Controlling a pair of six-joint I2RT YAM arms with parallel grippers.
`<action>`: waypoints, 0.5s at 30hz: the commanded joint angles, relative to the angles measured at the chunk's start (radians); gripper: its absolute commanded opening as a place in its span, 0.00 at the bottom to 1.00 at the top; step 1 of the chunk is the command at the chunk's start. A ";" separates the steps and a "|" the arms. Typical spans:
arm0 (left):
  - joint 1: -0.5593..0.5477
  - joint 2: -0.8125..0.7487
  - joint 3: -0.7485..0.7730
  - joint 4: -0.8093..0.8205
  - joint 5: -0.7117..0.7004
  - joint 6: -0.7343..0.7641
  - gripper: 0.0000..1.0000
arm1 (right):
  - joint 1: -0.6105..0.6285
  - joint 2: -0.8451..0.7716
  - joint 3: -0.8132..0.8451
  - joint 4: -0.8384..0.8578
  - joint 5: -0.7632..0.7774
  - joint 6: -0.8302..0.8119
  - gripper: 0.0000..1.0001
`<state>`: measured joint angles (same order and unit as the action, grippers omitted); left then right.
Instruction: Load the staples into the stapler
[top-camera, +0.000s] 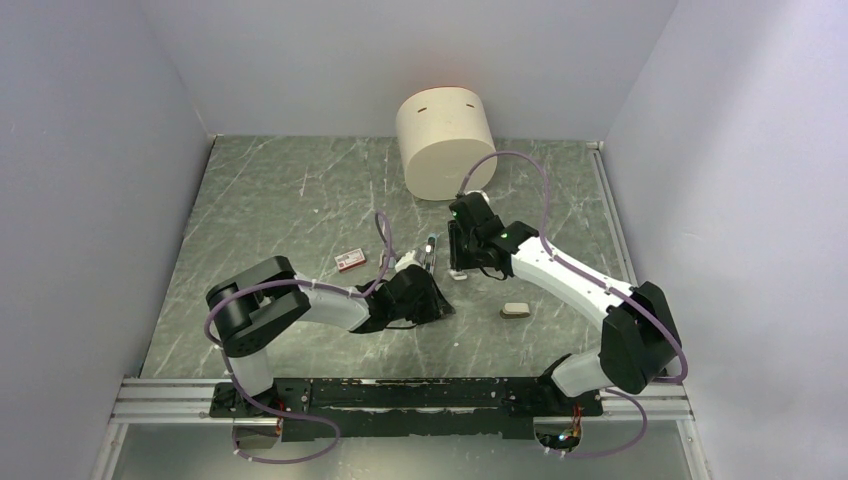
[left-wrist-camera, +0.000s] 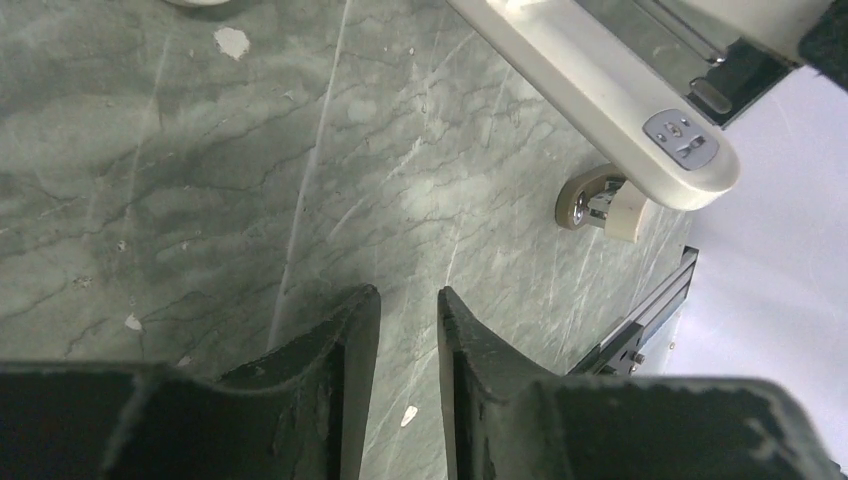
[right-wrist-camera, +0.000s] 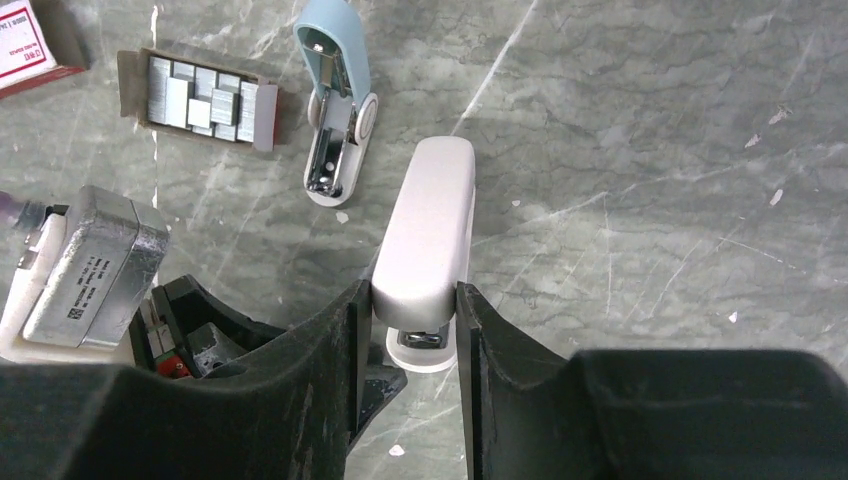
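Note:
My right gripper (right-wrist-camera: 412, 290) is shut on the near end of the slim white stapler (right-wrist-camera: 432, 225), which is held above the table. In the top view the gripper (top-camera: 458, 258) is at mid-table, over the stapler (top-camera: 459, 273). An open cardboard tray of silver staples (right-wrist-camera: 200, 95) lies on the table beyond it. The red-and-white box (right-wrist-camera: 22, 45) lies further left, and shows in the top view (top-camera: 350, 260). My left gripper (left-wrist-camera: 408, 295) is slightly open and empty just above the table, left of the stapler (top-camera: 440, 300).
A pale blue stapler piece (right-wrist-camera: 335, 100) lies open between the tray and the white stapler. A short beige-grey piece (top-camera: 515, 310) lies to the right, also seen in the left wrist view (left-wrist-camera: 600, 205). A cream cylinder (top-camera: 445, 140) stands at the back.

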<state>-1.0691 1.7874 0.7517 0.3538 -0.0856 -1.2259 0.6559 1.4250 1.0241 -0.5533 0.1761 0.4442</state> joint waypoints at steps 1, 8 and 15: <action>-0.005 -0.001 -0.045 0.013 -0.027 0.025 0.36 | 0.006 0.001 -0.011 -0.029 0.012 0.012 0.37; -0.005 -0.110 -0.113 0.184 -0.077 0.035 0.50 | 0.006 -0.027 -0.005 -0.038 0.019 0.050 0.29; -0.005 -0.131 -0.067 0.285 -0.106 0.077 0.71 | 0.008 -0.054 -0.026 -0.044 -0.013 0.119 0.18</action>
<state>-1.0691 1.6688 0.6418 0.5442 -0.1371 -1.1904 0.6567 1.4117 1.0183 -0.5877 0.1722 0.5106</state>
